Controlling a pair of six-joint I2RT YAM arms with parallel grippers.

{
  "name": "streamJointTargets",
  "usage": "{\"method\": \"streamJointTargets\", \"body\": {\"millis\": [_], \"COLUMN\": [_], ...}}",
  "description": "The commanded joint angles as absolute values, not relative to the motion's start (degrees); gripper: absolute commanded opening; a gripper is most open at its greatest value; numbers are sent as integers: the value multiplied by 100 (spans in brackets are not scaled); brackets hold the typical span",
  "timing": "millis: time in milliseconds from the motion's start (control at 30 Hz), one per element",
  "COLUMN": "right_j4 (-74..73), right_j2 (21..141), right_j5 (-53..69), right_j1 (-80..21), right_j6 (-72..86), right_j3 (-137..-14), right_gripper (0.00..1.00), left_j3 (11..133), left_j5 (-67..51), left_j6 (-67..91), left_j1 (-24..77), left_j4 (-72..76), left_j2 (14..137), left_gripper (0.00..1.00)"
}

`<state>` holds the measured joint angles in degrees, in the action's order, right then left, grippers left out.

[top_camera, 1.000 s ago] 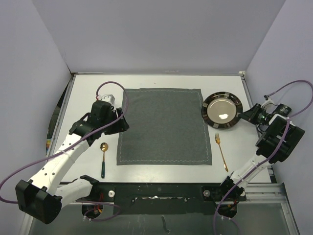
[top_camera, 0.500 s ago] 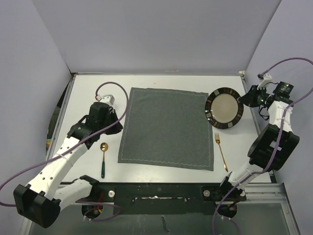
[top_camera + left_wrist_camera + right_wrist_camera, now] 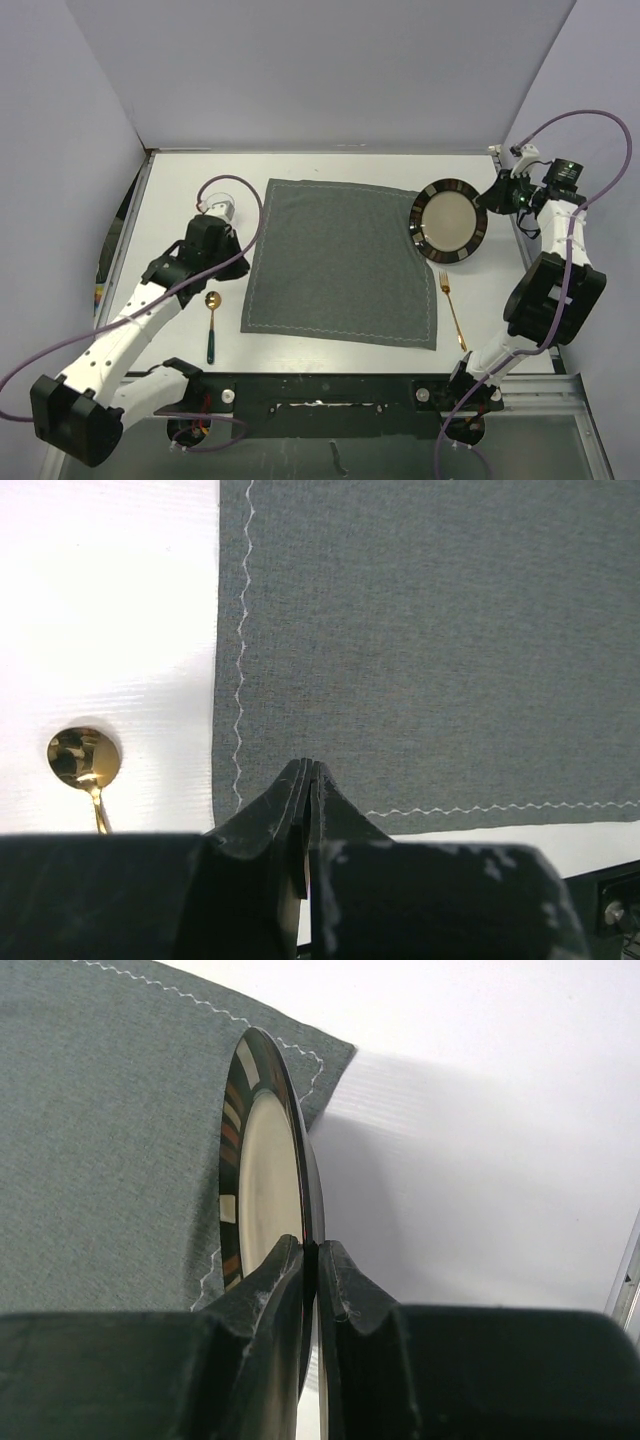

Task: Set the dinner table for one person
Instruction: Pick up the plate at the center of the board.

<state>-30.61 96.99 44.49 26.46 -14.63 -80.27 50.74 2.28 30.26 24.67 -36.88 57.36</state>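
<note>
Right gripper (image 3: 311, 1252) pinches plate (image 3: 262, 1185) rim at placemat (image 3: 110, 1140) far-right corner; left gripper (image 3: 309, 772) closed, empty. Plate judged stiff, slick, breakable.

White arms (image 3: 130, 325) bear black joints, purple cables (image 3: 229, 179), seemingly black jaws.

Robotics lab bench, not a home. Bare pale walls (image 3: 300, 70) box in a plain white table (image 3: 180, 190). Left arm (image 3: 120, 330) and right arm (image 3: 545, 295) mount on a black rail (image 3: 320, 392); purple cables (image 3: 233, 178) loop exposed.
</note>
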Motion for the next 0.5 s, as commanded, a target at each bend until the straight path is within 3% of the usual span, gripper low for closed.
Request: {"method": "streamJointTargets", "body": {"millis": [0,233,467], "right_j4": [-2756,-2464,-2498], "right_j2": [9580,9599,9784], "right_j5": [4658,4569,4519], "right_j1": [2661,2686,2707], "right_j6": [-1428,-1555,-1564], "right_j3": [-8302,-7869,-8096], "right_gripper": [0,0,0], "left_j3": [5154,5772,7206], "left_j5": [240,-98,-324], "left_j6": [2927,2599,1965], "left_j1": [2479,2488,2450], "left_j4": [-2934,-1991,-1722], "left_j2": [6501,8060,9651], "left_gripper": [0,0,0]}}
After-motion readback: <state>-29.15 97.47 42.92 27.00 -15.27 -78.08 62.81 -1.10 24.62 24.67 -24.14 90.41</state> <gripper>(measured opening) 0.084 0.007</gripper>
